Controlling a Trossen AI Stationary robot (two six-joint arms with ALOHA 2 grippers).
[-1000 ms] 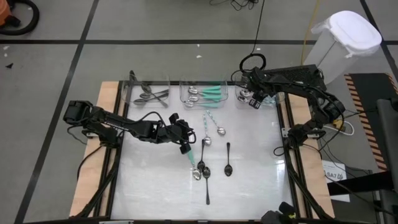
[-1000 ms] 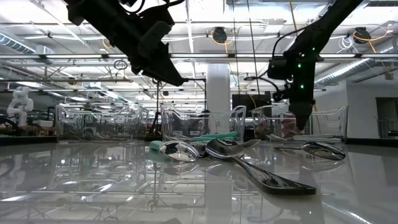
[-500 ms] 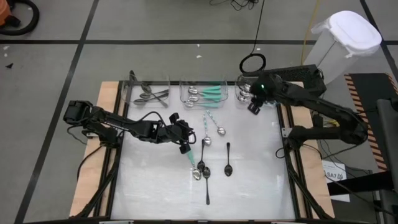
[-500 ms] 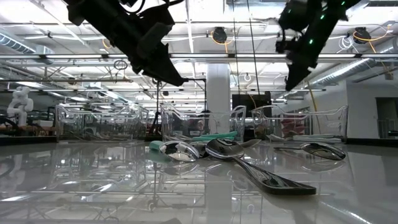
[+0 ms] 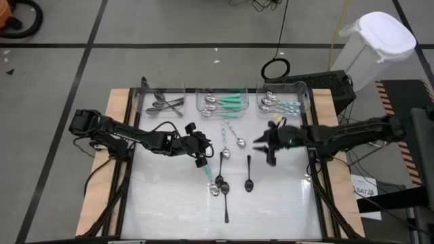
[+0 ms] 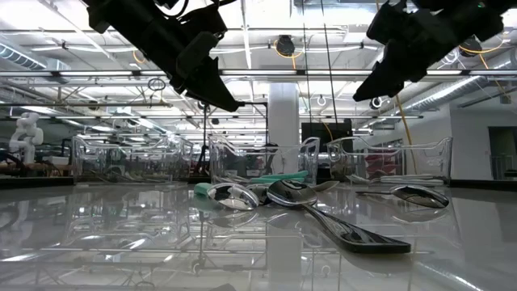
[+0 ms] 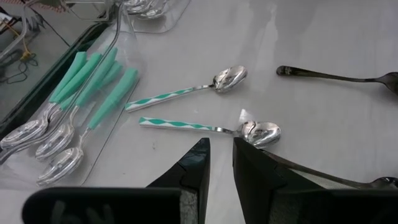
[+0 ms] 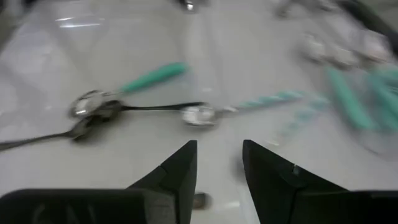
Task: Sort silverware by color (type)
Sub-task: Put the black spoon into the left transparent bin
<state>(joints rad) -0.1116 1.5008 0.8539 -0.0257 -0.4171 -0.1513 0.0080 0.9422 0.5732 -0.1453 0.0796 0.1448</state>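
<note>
Loose silverware lies mid-table: two spoons with teal-and-white striped handles (image 5: 227, 129) (image 5: 238, 139), a teal-handled spoon (image 5: 211, 177), and dark spoons (image 5: 249, 173) (image 5: 225, 200). All rest flat on the white table top. My left gripper (image 5: 204, 160) hovers over the table just left of them. Its fingers (image 7: 200, 163) stand a narrow gap apart with nothing between, near a striped spoon (image 7: 205, 127). My right gripper (image 5: 263, 149) hangs open and empty in the air right of the spoons; the right wrist view (image 8: 219, 158) looks toward them, blurred.
Three clear bins stand along the far edge: one with dark and silver spoons (image 5: 163, 103), one with teal-handled spoons (image 5: 224, 102), one with pale-handled spoons (image 5: 278, 104). Wooden rails (image 5: 119, 135) border the table. The near left part of the table (image 5: 271, 210) is bare.
My right gripper has swung from over the far right bin toward the table's near side and middle. It turned as it went and now hangs above the table right of the loose spoons. The spoons have not moved.
</note>
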